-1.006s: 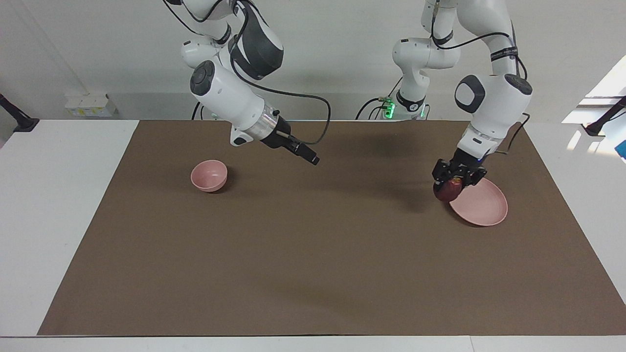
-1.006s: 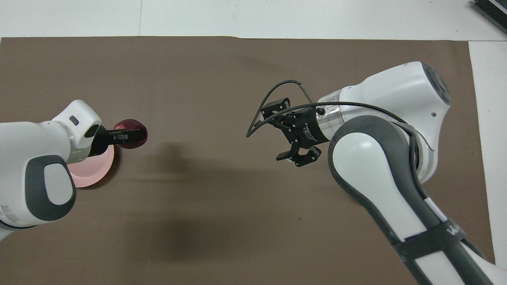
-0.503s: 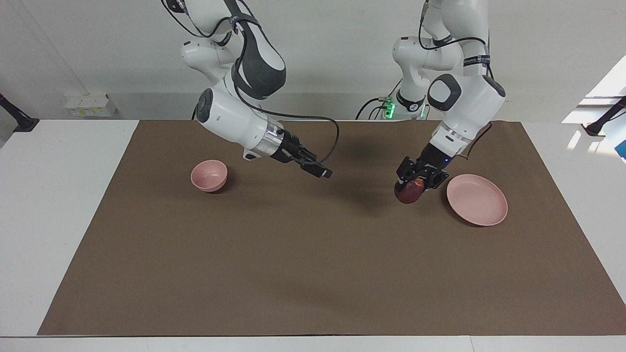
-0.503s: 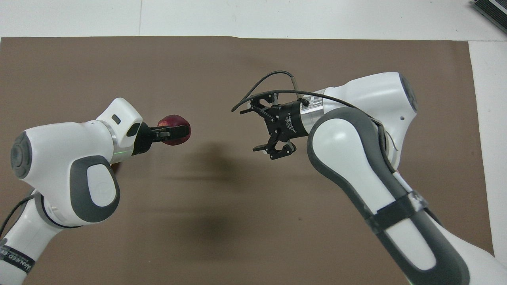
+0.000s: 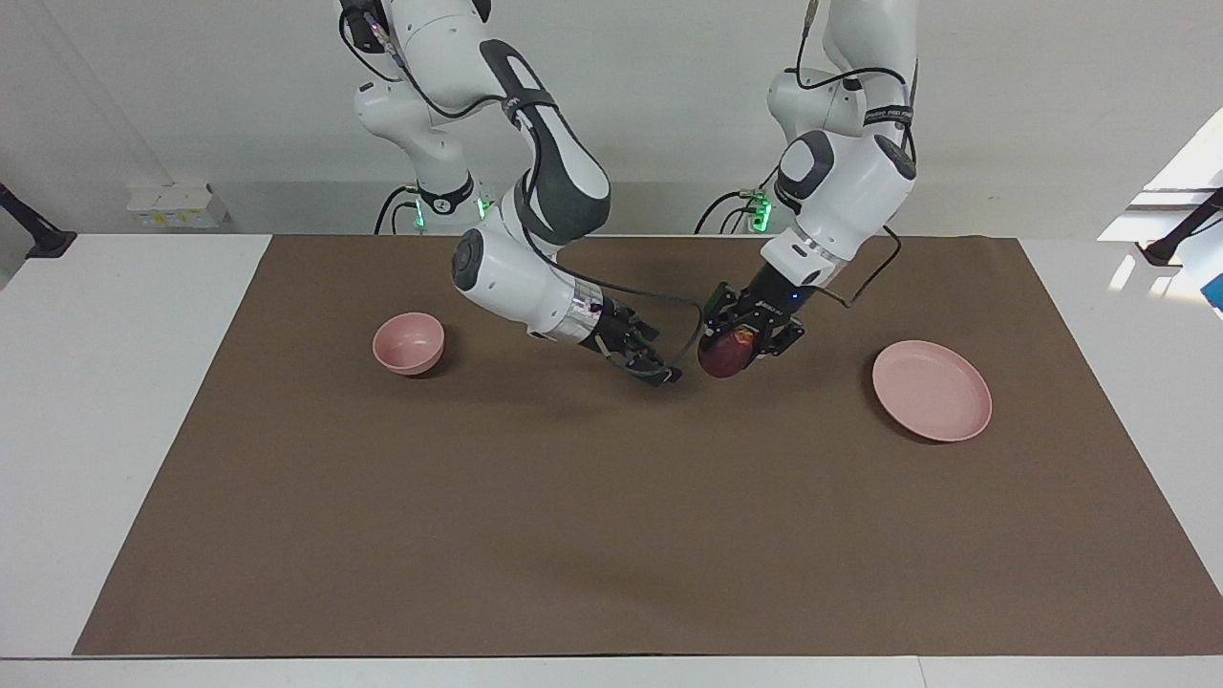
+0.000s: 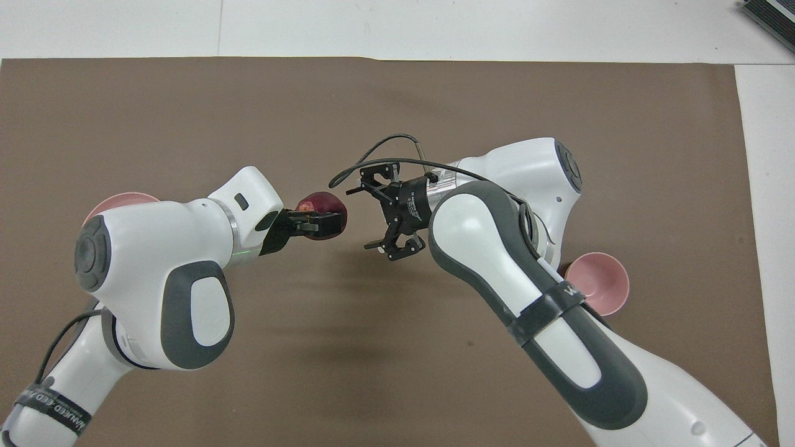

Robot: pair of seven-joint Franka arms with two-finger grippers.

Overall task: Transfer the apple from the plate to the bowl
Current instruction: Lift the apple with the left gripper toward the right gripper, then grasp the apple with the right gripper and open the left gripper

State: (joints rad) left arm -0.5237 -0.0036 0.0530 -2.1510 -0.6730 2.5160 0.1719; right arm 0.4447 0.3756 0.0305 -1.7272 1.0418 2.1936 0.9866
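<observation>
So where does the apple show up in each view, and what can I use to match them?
Facing view: the apple hangs mid-picture over the brown mat, held in the left gripper, between the bowl and the plate.
Overhead view: the apple sits just left of centre, in the same gripper.
Shared landmark: the open right gripper facing the apple, not touching it.
</observation>
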